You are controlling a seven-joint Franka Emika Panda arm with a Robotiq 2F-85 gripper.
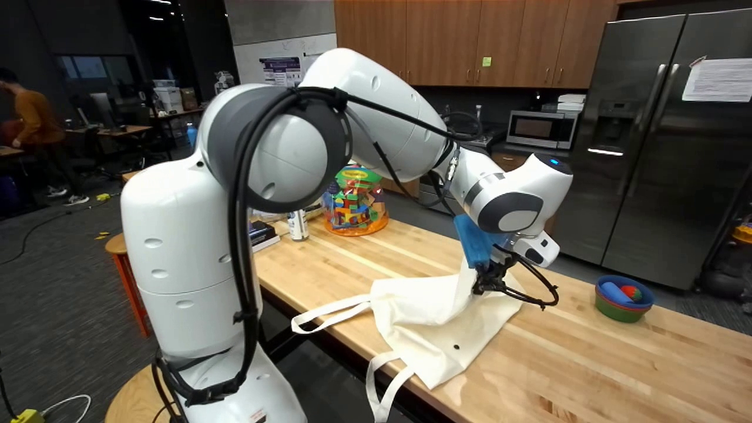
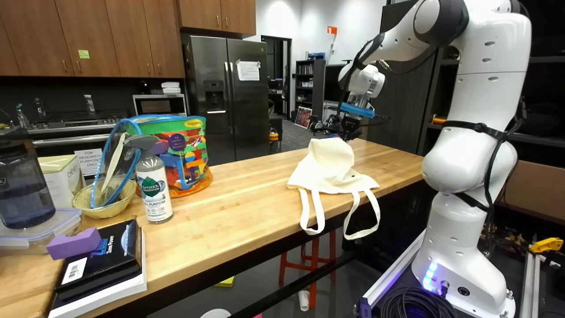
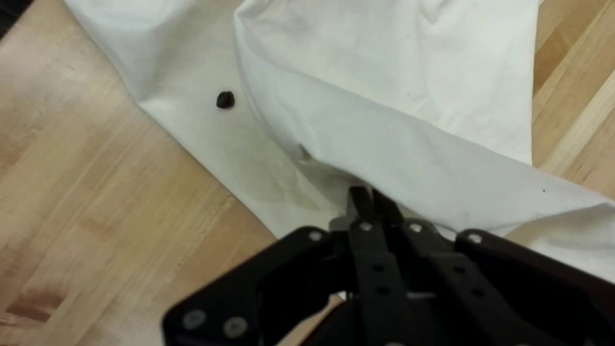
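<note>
A cream cloth tote bag [image 1: 432, 329] lies crumpled on the wooden table [image 1: 587, 352], its straps hanging over the near edge. My gripper [image 3: 367, 192] is shut, and a fold of the bag [image 3: 423, 158] rises at its fingertips. A thin pale strip shows between the tips; the flap partly hides the right one. In both exterior views the cloth stands raised beside the gripper [image 1: 484, 288], and the raised bag [image 2: 331, 152] covers part of the tips. A small dark spot [image 3: 225, 99] marks the fabric left of the fold.
Stacked blue and green bowls [image 1: 623, 313] with blue and red items stand farther along the table. At the opposite end are a clear bag of toy blocks [image 2: 183, 154], a spray bottle [image 2: 153, 194], books [image 2: 106, 251], a purple block [image 2: 75, 244] and a basket [image 2: 106, 207].
</note>
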